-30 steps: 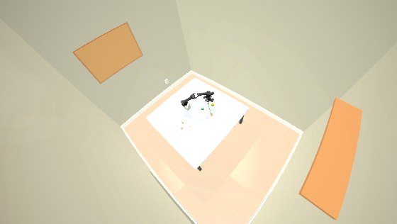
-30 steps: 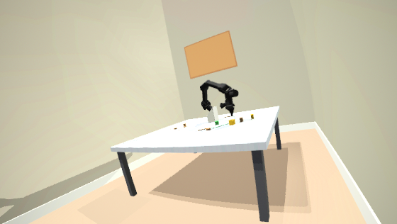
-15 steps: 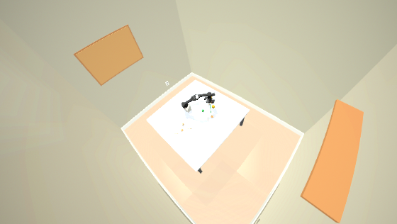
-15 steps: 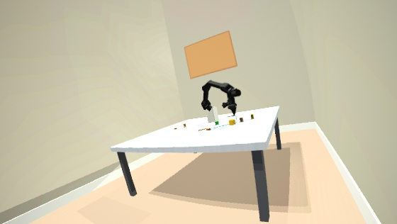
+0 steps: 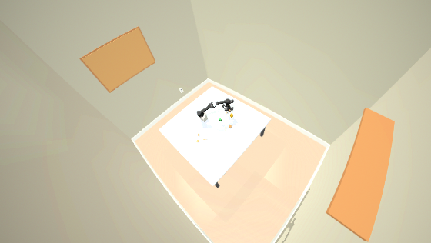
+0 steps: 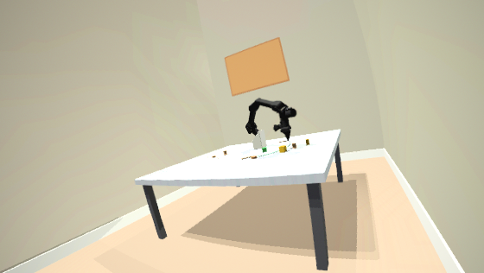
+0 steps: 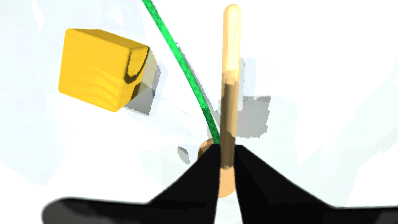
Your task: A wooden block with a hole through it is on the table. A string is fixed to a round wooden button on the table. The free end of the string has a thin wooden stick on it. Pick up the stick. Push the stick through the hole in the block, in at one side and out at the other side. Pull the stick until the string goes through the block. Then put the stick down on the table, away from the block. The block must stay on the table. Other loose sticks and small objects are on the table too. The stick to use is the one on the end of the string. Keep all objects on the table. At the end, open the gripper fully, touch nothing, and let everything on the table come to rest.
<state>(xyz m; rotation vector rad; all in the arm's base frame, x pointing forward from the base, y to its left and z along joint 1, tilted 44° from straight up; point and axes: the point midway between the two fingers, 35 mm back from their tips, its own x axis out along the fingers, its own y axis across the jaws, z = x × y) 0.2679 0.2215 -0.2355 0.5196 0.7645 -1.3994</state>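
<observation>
Bending over in an arch above the tabletop [image 5: 192,142] [image 6: 233,168], the black arm [image 5: 213,104] [image 6: 269,103] is pointed downward at its far end, near the yellow block [image 5: 232,115] [image 6: 283,149] [image 7: 95,70]. The stick [image 7: 230,65] is pinched in the end effector [image 5: 229,111] [image 6: 288,139] [image 7: 229,148], to one side of that block, with the green string [image 5: 228,116] [image 6: 271,153] [image 7: 185,67] seen between them in the wrist view.
</observation>
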